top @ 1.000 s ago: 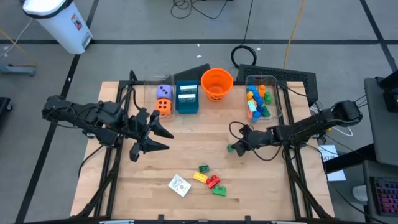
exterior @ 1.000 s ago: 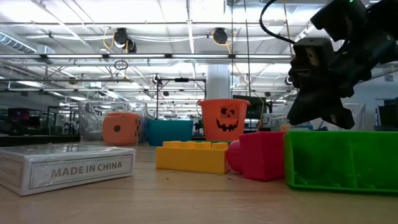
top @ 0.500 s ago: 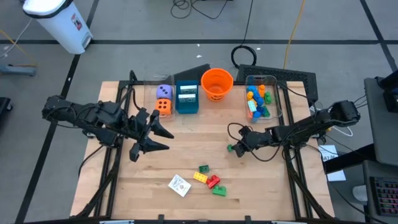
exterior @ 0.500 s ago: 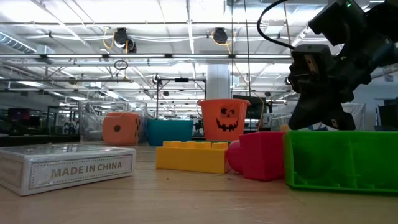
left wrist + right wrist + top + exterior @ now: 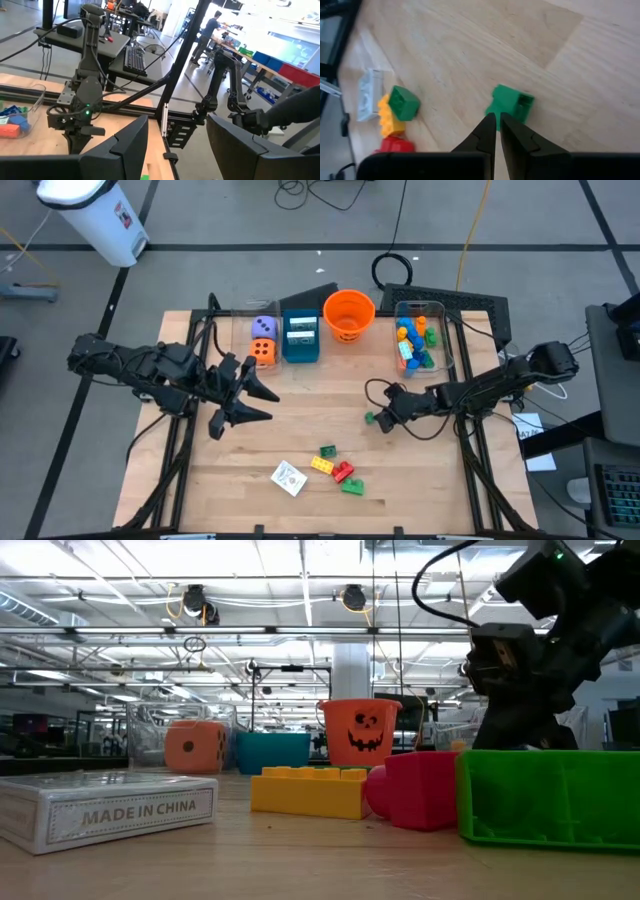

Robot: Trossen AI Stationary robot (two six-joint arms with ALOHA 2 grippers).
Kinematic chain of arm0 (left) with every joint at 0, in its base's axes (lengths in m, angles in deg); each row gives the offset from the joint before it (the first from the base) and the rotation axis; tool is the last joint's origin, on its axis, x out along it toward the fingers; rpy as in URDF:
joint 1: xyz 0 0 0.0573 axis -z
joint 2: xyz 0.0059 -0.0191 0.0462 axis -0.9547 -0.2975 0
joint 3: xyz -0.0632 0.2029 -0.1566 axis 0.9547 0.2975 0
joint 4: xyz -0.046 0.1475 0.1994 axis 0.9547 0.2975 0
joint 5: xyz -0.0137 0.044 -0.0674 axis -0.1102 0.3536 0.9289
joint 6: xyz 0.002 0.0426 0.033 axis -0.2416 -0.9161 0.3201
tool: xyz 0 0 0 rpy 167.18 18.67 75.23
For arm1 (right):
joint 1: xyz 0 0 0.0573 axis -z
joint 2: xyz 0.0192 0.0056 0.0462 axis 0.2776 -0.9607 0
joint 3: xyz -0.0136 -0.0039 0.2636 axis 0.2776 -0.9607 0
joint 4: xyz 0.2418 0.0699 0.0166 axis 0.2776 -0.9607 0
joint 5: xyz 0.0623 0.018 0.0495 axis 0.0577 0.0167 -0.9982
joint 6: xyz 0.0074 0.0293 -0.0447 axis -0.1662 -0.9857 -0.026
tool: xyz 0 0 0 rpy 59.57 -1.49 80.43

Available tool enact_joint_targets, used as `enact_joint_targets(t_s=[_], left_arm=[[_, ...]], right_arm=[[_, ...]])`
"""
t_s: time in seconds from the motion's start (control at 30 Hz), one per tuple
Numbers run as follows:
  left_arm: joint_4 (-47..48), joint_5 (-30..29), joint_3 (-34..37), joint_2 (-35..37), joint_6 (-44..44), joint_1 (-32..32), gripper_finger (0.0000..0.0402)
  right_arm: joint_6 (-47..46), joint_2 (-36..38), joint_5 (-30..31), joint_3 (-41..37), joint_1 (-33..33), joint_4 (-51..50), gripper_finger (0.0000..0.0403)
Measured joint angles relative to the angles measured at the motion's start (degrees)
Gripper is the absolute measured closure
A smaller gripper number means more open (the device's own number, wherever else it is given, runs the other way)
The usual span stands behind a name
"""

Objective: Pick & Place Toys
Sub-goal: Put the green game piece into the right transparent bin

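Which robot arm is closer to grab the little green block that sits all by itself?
The right one, most likely. The right gripper sits just beside the lone green brick, fingers shut and not holding it. The left gripper hangs open far across the table.

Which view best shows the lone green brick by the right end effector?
The right wrist view: the green brick fills mid-frame, just beyond the shut right end effector. The high view shows only a green speck. I cannot pick it out in the low or left wrist views.
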Motion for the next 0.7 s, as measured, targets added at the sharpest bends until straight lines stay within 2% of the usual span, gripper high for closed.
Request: enact_joint_targets(t_s=[0.37,0.7], left_arm=[[0.02,-0.08,0.00,0.00,0.29,0.00,0.0190],[0.04,-0.08,0.00,-0.01,0.29,0.00,0.0190]], right_arm=[[-0.53,-1.31,-0.03,-0.04,0.00,-2.17,0.0385],[2.72,0.10,0.04,-0.01,0.00,0.70,0.0393]])
